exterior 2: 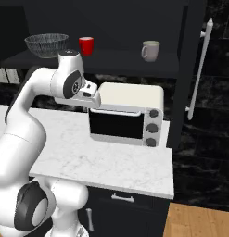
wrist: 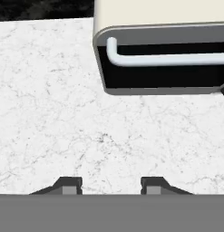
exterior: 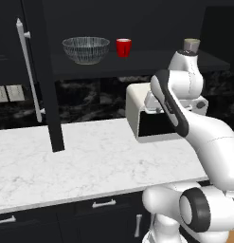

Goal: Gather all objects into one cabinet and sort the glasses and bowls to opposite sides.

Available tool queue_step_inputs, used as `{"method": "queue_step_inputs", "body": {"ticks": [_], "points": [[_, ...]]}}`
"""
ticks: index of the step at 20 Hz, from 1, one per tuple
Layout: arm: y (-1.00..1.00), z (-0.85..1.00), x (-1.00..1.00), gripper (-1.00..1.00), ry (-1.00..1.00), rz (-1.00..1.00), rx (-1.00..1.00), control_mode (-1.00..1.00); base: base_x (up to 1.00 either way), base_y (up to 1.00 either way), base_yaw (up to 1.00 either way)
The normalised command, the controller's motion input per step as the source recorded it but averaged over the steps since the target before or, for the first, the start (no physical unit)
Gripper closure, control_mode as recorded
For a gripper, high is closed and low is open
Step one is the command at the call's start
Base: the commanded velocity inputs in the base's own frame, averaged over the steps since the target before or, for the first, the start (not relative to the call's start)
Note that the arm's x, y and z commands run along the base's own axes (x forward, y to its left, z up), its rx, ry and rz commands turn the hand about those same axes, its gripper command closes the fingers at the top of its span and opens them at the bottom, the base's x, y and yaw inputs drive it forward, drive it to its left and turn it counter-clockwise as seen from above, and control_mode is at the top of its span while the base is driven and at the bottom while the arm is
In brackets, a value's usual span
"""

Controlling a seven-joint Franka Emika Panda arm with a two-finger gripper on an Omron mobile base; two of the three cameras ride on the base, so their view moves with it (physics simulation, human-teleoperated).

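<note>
Spread and empty, the gripper [wrist: 111,185] hovers over the white marble tabletop [wrist: 63,113]. Up on the shelf, the wide clear ribbed glass bowl [exterior: 85,49] looks slick and fragile; I'd pinch its rim.

1. The arm's upper link is hiding the toaster oven [exterior: 137,114] front and the bottom of the grey-beige cup [exterior: 191,45] in the left base view.
2. The hand view's right edge is cutting off the toaster oven's handle [wrist: 168,59].
3. The arm is covering the clear bowl [exterior 2: 45,44] at its lower right rim in the right base view.
4. The picture's top edge is cropping the cabinet door [exterior: 40,71].
</note>
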Motion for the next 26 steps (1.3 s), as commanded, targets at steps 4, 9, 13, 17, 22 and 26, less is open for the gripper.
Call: {"method": "queue_step_inputs", "body": {"ticks": [4,9,13,17,22,26], "points": [[0.0,0.0,0.0,-1.0,0.0,0.0,0.0,1.0,-0.05,0.0,0.0],[0.0,0.0,0.0,-1.0,0.0,0.0,0.0,1.0,-0.51,0.0,0.0],[0.0,0.0,0.0,-1.0,0.0,0.0,0.0,1.0,-0.77,0.0,0.02],[0.0,0.0,0.0,-1.0,0.0,0.0,0.0,1.0,-0.57,0.09,0.21],[0.0,0.0,0.0,-1.0,0.0,0.0,0.0,1.0,-0.16,0.2,0.37],[0.0,0.0,0.0,-1.0,0.0,0.0,0.0,1.0,0.0,0.28,0.46]]}}
